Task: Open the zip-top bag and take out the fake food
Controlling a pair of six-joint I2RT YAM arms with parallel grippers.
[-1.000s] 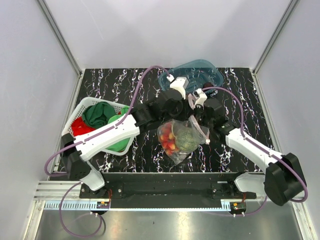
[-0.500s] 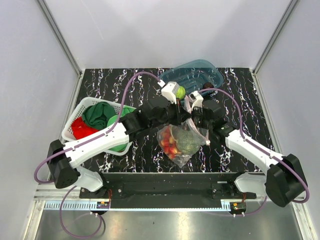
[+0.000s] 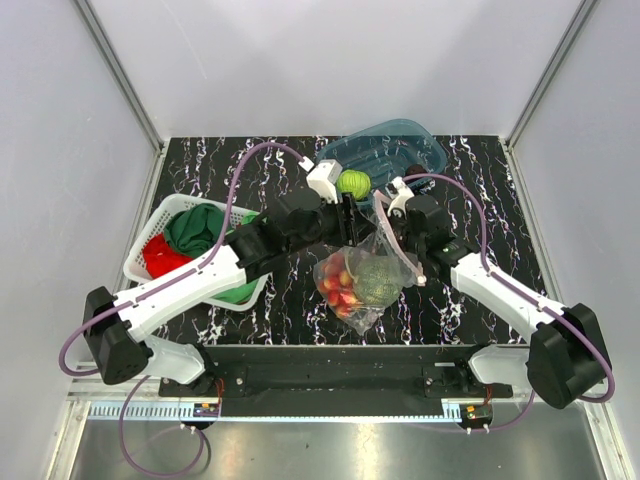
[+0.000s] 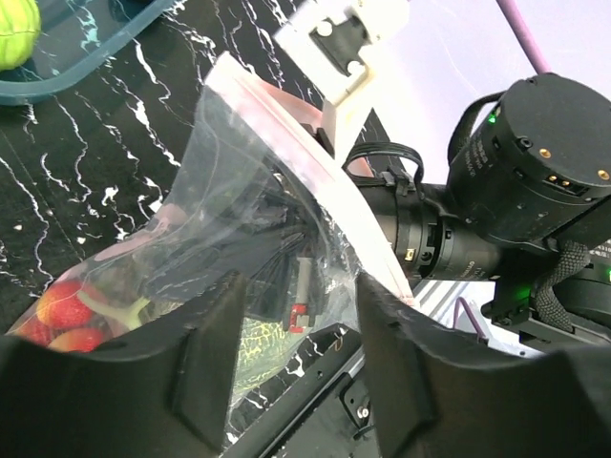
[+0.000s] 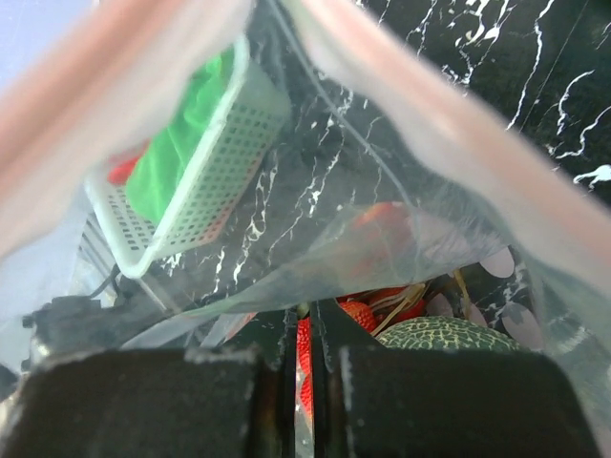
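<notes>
Black marble-patterned tabletop (image 3: 200, 160) with white veins, pale grey walls (image 3: 330, 60) on three sides. In the top view, left of centre, there's a white mesh plastic basket (image 5: 215, 176) stuffed with green and red cloths (image 3: 195, 232). A blue-tinted clear plastic tub (image 3: 405, 135) is at top centre. A round yellow-green fake fruit (image 3: 352, 183) lies at the tub's near edge, looks inside it. My left arm runs diagonally over the basket's right side towards the tub.

The clear zip-top bag with a pink zip strip (image 3: 360, 290) hangs at centre, bottom resting on the tabletop. Red fake strawberries (image 3: 338, 290) and a green netted fake melon (image 3: 377, 280) are inside.

Right gripper (image 5: 305, 343) is pinched tight on the bag's top edge, mouth gaping. Left gripper (image 4: 301, 315) is spread wide, empty, just beside the bag.
</notes>
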